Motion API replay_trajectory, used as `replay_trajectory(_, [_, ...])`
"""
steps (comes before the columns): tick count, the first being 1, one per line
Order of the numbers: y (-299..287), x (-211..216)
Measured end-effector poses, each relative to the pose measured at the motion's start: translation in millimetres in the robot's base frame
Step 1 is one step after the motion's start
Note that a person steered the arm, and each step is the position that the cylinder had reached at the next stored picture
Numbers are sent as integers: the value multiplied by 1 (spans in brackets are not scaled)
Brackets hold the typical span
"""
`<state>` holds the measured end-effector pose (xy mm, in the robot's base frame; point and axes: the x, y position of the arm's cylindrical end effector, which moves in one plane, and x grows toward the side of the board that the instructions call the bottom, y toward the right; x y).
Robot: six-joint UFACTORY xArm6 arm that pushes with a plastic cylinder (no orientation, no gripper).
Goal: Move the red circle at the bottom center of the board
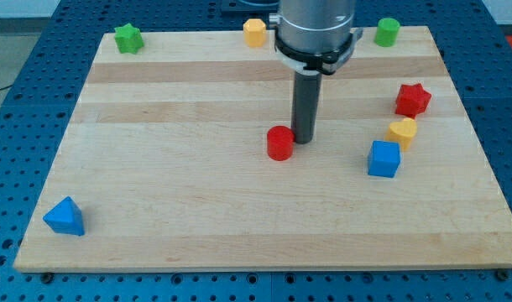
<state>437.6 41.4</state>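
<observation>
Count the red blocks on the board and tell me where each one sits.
2. The red circle sits near the board's middle, just to the view's left of my tip. The red star is near the view's right edge. The arm may hide something behind it.

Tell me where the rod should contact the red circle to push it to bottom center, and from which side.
No grip is possible; push it. Contact the red circle on its round side wall facing the view's top, so it slides toward the view's bottom. My tip sits at its upper-right edge, about touching; shift slightly toward the view's left first, since an off-centre push on a round wall will likely deflect it leftward.
</observation>
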Motion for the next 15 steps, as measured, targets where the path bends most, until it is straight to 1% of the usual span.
replay_trajectory(1, [-25,-9])
replay_trajectory(4, [-34,63])
replay_trajectory(5, [-34,48])
replay_trajectory(6, [-51,11])
replay_trajectory(7, [-88,9])
replay_trajectory(8, [-98,25])
replay_trajectory(9, [-98,51])
replay_trajectory(10, [-87,55])
replay_trajectory(13, [-57,46])
replay_trajectory(14, [-55,57])
replay_trajectory(15, [-55,88])
